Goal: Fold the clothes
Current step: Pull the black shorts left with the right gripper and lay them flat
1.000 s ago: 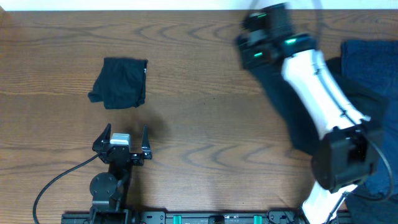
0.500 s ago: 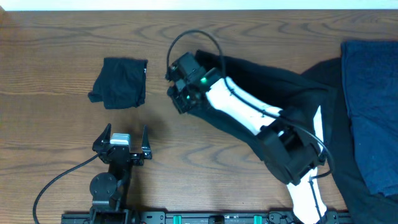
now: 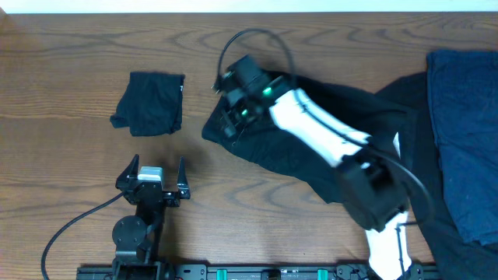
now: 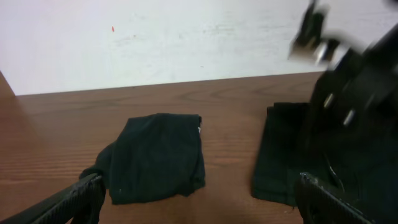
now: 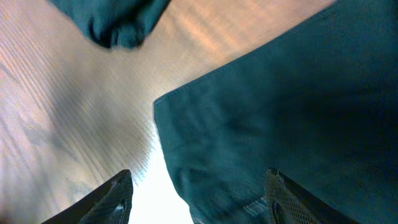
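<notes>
Nearest the base, the left pincer hung idle over the worktop, its jaws spread wide and gripping nothing. Just beyond it lay a small black bundle, compact enough to pass as already folded.

Further across, the right pincer hovered over the near-left corner of the large black garment. Its jaws stood parted, with the cloth lying flat beneath them rather than pinched. The garment sprawled from the worktop's middle toward the right, where a pale inner edge showed beside a navy-blue cloth.

The step looked like laying this garment out for folding. The next move probably calls for smoothing it flat, then taking a free edge to carry across.

The right arm covered the garment's middle and its far side lay on another black cloth, so its outline stayed unclear. The right wrist view was blurred and glare-washed.
</notes>
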Robot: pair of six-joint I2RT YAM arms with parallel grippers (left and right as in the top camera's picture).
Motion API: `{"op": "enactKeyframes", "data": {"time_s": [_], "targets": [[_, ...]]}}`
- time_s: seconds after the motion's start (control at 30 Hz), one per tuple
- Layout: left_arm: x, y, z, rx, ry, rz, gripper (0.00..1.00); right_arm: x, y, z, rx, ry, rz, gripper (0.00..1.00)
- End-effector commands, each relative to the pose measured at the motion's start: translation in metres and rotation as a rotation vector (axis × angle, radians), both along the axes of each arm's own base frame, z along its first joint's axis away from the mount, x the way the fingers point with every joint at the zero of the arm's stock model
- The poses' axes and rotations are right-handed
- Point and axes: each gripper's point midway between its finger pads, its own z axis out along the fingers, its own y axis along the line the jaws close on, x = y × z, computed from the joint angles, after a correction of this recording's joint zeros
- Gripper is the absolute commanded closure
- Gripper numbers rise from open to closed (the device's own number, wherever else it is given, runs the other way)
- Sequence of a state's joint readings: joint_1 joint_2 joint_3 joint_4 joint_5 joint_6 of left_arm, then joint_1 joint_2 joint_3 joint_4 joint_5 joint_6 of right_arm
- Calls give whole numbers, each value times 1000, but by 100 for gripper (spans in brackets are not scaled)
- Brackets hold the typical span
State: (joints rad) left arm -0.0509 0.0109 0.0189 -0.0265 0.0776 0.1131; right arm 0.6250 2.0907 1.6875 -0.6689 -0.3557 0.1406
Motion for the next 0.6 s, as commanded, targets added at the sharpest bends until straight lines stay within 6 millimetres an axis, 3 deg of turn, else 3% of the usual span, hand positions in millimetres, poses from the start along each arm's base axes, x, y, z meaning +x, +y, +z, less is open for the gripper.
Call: {"op": "enactKeyframes", "data": {"time_s": [0.0, 0.1, 0.27, 0.4, 0.47, 0.57], "targets": [[-1, -3, -15, 18, 43, -17, 2, 13, -29, 81, 90, -121, -22, 30], [-1, -3, -14, 18, 42, -17, 2, 16, -67, 106, 68, -135, -89, 27], [-1, -3, -14, 18, 42, -17, 2, 15, -154, 129, -70, -137, -277, 23], [-1, -3, -14, 18, 42, -17, 2, 10, -219, 128, -192, -98, -420, 12], [-1, -3, -14, 18, 42, -17, 2, 4, -239, 123, -227, -56, -454, 6], [-1, -3, -14, 18, 42, -17, 2, -4, -264, 111, -282, -3, -440, 6]]}}
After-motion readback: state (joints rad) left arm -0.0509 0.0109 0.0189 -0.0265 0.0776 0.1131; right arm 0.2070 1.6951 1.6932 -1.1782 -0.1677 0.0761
